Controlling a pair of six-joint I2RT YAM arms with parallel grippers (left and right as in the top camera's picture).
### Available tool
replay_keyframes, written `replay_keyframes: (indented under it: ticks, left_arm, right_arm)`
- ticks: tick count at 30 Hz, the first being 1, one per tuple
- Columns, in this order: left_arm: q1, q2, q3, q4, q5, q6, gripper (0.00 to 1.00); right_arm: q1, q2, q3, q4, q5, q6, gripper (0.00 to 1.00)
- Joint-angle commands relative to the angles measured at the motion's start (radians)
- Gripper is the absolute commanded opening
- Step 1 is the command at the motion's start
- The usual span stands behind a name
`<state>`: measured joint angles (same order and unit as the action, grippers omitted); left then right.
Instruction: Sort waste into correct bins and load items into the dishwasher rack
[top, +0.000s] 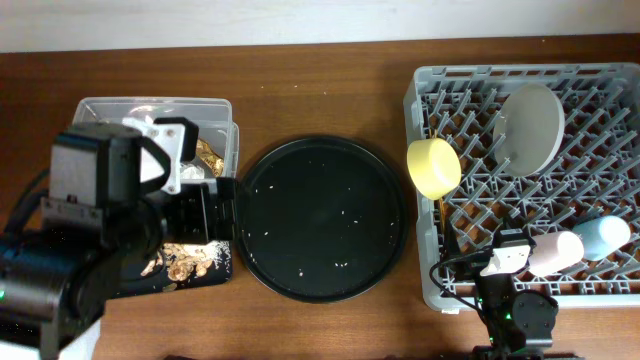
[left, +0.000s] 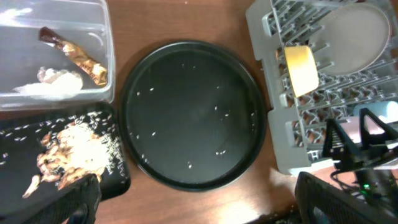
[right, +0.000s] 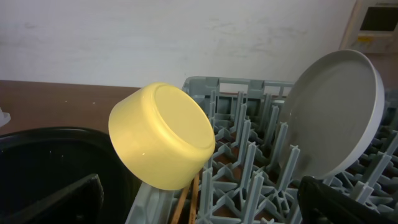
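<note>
The smooth round yellow bowl (right: 163, 135) lies tipped on its side on the edge of the big grey peg rack (right: 249, 155), at eleven o'clock from the right pincer (right: 199, 204), flat bottom facing it. That pincer is wide and empty. It is far nearer than the left pincer (left: 202, 200), also wide and empty, over by the shallow black tray (left: 118, 175) of brown scraps (left: 62, 158).

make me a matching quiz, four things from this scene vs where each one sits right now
1 yellow bowl
2 snack wrapper
3 food scraps
4 plate

a in the clear tub
b standing on edge among the dishwasher rack pegs
c on the shallow black tray
d tipped on its side at the rack's left edge

Pairs: 1-d, 2-a, 3-c, 4-b
</note>
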<state>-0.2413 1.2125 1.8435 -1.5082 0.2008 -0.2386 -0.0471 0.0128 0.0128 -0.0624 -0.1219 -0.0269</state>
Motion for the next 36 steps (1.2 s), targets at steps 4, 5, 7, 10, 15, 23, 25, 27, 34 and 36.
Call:
replay_keyframes:
  ticks: [4, 5, 7, 10, 15, 23, 25, 27, 34, 36]
  left_arm:
    - [-0.019, -0.168, -0.164, 0.465, -0.101, 0.23, 0.99]
    - [-0.019, -0.274, -0.322, 0.601, -0.101, 0.244, 0.99]
    - [-0.019, -0.463, -0.618, 0.82, -0.105, 0.269, 0.99]
    - [-0.015, -0.798, -1.104, 1.108, -0.105, 0.383, 0.99]
    - [0.05, -1.159, -1.585, 1.383, -0.089, 0.383, 0.99]
    - [0.068, -1.207, -1.835, 1.567, -0.092, 0.383, 0.99]
    - [0.068, -1.207, -1.835, 1.475, -0.092, 0.383, 0.99]
    - [0.068, -1.199, -1.834, 1.436, -0.093, 0.383, 0.99]
    - [0.068, -1.199, -1.834, 1.436, -0.093, 0.383, 0.99]
    - [0.068, -1.199, -1.834, 1.436, -0.093, 0.383, 0.99]
  right_arm:
    - [-0.005, -0.006, -0.007, -0.001, -0.002, 0.001, 0.98]
    - [-0.005, -0.006, -0.007, -0.001, -0.002, 0.001, 0.98]
    - [-0.005, -0.006, -0.007, -0.001, -0.002, 0.001, 0.99]
    - [-0.005, -0.006, -0.007, -0.001, -0.002, 0.001, 0.98]
    - [-0.005, -0.006, -0.007, -0.001, -0.002, 0.001, 0.98]
    - [-0.005, -0.006, -0.007, -0.001, -0.002, 0.001, 0.98]
    - [-0.005, -0.006, -0.007, -0.001, -0.002, 0.001, 0.98]
    - [-0.005, -0.006, -0.007, -0.001, -0.002, 0.001, 0.98]
    - [-0.005, -0.006, -0.007, -0.001, -0.002, 0.001, 0.98]
    - [-0.005, -0.006, -0.007, -0.001, -0.002, 0.001, 0.98]
